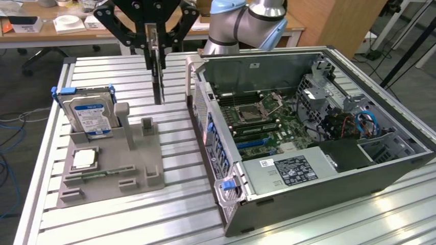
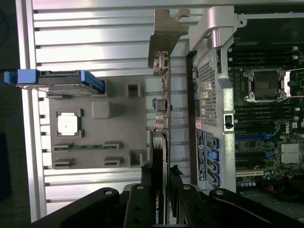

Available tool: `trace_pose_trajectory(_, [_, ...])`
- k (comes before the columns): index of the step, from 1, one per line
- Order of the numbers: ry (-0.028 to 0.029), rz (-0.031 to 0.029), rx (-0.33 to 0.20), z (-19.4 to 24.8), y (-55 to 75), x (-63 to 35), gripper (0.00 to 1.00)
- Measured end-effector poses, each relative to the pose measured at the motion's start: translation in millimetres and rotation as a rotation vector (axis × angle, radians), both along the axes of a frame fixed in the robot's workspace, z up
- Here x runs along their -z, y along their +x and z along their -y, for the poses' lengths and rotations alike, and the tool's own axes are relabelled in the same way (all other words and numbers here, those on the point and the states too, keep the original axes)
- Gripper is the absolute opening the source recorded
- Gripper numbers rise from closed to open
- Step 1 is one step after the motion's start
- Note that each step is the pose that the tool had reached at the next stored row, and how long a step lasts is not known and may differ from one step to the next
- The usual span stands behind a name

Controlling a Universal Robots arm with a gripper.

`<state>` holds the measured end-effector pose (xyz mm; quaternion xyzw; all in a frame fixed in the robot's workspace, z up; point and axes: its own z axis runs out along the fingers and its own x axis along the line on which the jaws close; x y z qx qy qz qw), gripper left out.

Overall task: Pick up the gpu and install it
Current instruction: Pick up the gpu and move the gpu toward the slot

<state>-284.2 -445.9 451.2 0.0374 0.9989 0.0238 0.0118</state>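
Gpu (image 1: 158,81): clenched edge-on in the tool (image 1: 156,42), hanging straight beneath it above the tabletop (image 1: 116,76), computer case (image 1: 204,117) wall close alongside. Might clip that wall or twist in the narrow hold if carried across too low or tilted.

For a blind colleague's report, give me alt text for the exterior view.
The gripper holds the gpu edge-on above the slatted table, between a grey parts holder and the open computer case. A hard drive stands upright in the holder.
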Motion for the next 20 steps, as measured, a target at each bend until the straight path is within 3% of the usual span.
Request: trace_pose_trajectory(20, [-0.0001,-0.0001,0.000,0.0,34.2,0.0,0.26])
